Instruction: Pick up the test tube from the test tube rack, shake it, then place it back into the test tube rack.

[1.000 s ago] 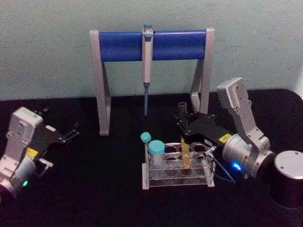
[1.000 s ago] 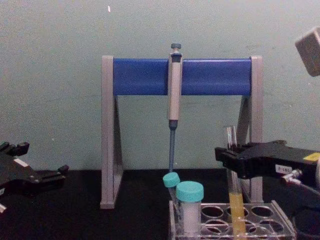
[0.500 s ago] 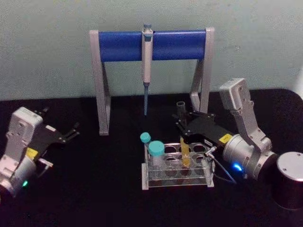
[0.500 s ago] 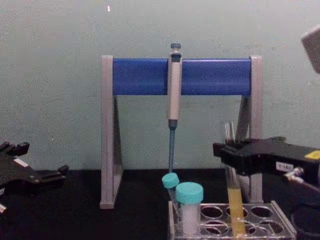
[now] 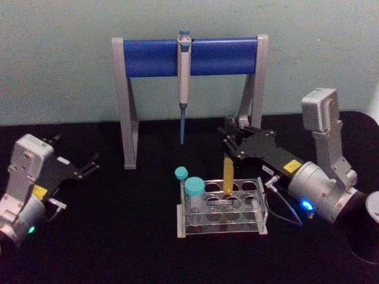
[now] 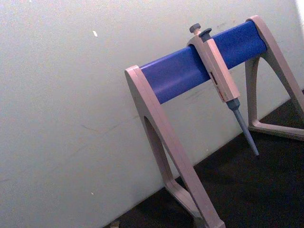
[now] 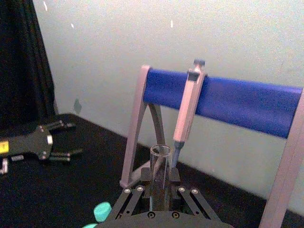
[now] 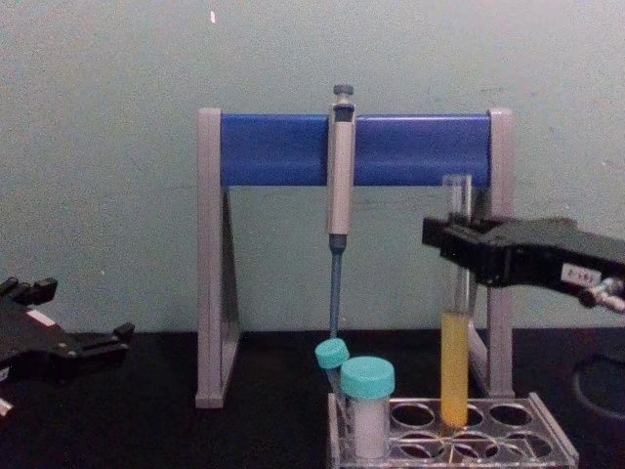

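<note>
The test tube (image 8: 454,363) is a tall clear tube with yellow liquid in its lower part, and it stands upright. My right gripper (image 8: 459,244) is shut on its upper part, just under the open mouth (image 7: 160,153). Its bottom tip sits about level with the top plate of the clear test tube rack (image 8: 559,432). From the head view, the tube (image 5: 227,173) rises over the rack's (image 5: 181,228) back row, with the right gripper (image 5: 232,138) behind it. My left gripper (image 5: 89,165) rests open at the far left of the table.
Two teal-capped tubes (image 8: 369,377) stand in the rack's left end. Behind the rack, a grey-and-blue pipette stand (image 5: 148,57) holds a hanging pipette (image 5: 184,71). The right gripper is close in front of the stand's right leg (image 8: 500,293).
My right gripper has risen with the test tube, drawing it up from deep in the rack to the top plate. The left arm has stayed still.
</note>
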Robot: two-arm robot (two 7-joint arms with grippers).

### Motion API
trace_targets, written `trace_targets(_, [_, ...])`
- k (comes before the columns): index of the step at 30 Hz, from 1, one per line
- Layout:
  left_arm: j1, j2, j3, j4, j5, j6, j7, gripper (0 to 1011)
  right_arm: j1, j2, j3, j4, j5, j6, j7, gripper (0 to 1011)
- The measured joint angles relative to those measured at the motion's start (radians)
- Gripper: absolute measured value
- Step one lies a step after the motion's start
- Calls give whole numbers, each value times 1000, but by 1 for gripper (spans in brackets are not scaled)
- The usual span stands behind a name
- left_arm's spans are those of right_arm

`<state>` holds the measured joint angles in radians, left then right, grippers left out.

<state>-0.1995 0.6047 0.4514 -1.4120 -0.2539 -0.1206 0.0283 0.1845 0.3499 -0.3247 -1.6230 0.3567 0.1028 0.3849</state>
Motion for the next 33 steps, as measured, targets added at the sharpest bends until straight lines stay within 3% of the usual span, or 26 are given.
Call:
trace_targets(14, [0, 0, 0, 0, 0, 0, 0, 1001, -39, 24, 29, -54, 44, -147, 6, 240])
trace_targets(26, [0, 0, 0, 0, 0, 0, 0, 1001, -12, 1, 17, -19, -11, -154, -34, 240])
trace_targets(33, [0, 0, 0, 0, 0, 0, 0, 1001, 7, 6, 9, 0, 34, -154, 35, 240])
